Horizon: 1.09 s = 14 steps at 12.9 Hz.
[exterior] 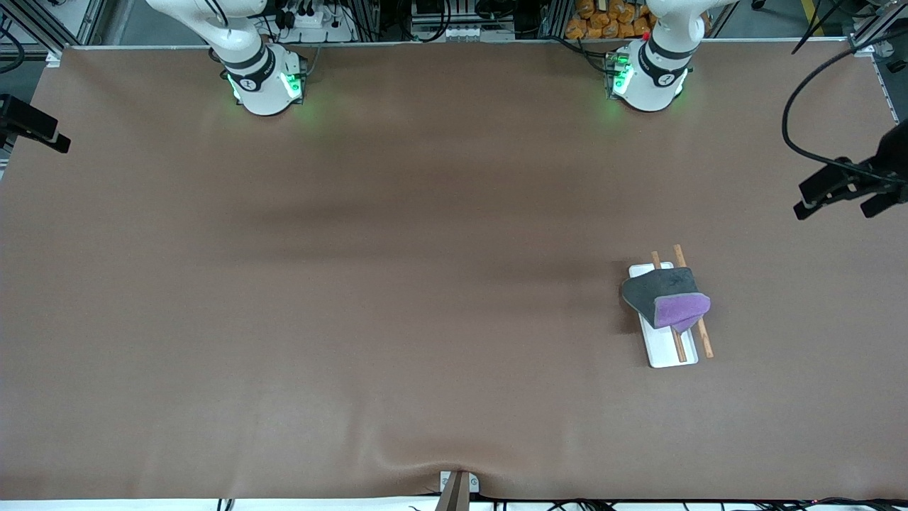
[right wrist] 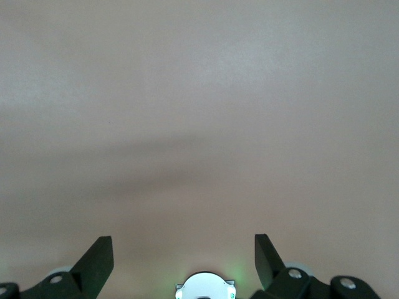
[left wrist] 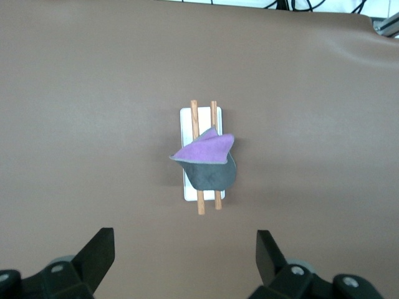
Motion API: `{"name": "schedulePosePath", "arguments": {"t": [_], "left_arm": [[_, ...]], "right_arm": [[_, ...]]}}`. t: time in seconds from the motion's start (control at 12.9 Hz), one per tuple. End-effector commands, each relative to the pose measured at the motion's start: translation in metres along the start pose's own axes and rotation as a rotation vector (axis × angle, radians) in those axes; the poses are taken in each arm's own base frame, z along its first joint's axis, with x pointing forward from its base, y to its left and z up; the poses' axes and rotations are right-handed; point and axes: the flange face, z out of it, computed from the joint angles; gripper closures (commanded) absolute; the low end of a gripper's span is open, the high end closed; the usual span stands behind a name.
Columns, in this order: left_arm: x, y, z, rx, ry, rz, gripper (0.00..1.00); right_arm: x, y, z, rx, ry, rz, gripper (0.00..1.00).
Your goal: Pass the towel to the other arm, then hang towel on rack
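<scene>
The towel (exterior: 665, 297), dark grey with a purple fold, lies draped over the two wooden rods of the rack (exterior: 670, 348), toward the left arm's end of the table. It also shows in the left wrist view (left wrist: 206, 163), on the rack (left wrist: 186, 122). My left gripper (left wrist: 185, 256) is open and empty, high above the table, apart from the rack. My right gripper (right wrist: 184, 260) is open and empty, high over bare table above its own base. Both hands show at the edges of the front view.
The brown table cover (exterior: 355, 284) spreads wide around the rack. The two arm bases (exterior: 266, 81) (exterior: 649, 78) stand along the table's edge farthest from the front camera. My black grippers (exterior: 848, 184) jut in at the table's ends.
</scene>
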Motion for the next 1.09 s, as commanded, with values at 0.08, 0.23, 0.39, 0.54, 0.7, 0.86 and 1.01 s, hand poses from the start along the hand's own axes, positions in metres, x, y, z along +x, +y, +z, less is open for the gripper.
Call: {"name": "schedulePosePath", "arguments": {"t": [0.08, 0.23, 0.39, 0.54, 0.7, 0.86, 1.01], "left_arm": [[-0.011, 0.001, -0.004, 0.046, -0.018, -0.016, 0.0], [-0.013, 0.006, -0.003, 0.048, -0.027, -0.013, 0.0], [-0.02, 0.009, -0.005, 0.05, -0.033, -0.013, 0.0], [-0.034, 0.014, -0.005, 0.053, -0.04, -0.004, 0.0], [-0.039, 0.017, -0.007, 0.054, -0.039, 0.002, 0.0], [-0.044, 0.015, -0.01, 0.056, -0.042, -0.001, 0.0], [-0.056, 0.015, -0.012, 0.06, -0.046, 0.001, 0.0]], "right_arm": [[-0.001, 0.005, -0.003, 0.001, 0.008, 0.019, 0.0], [-0.002, 0.009, -0.006, -0.001, 0.017, 0.028, 0.0], [-0.001, 0.015, -0.005, -0.002, 0.017, 0.037, 0.0], [-0.002, 0.014, -0.006, 0.001, 0.017, 0.036, 0.0], [0.0, 0.014, -0.006, 0.003, 0.022, 0.038, 0.0], [0.0, 0.016, -0.006, 0.0, 0.022, 0.04, 0.0], [-0.001, 0.016, -0.006, 0.0, 0.023, 0.038, 0.0]]}}
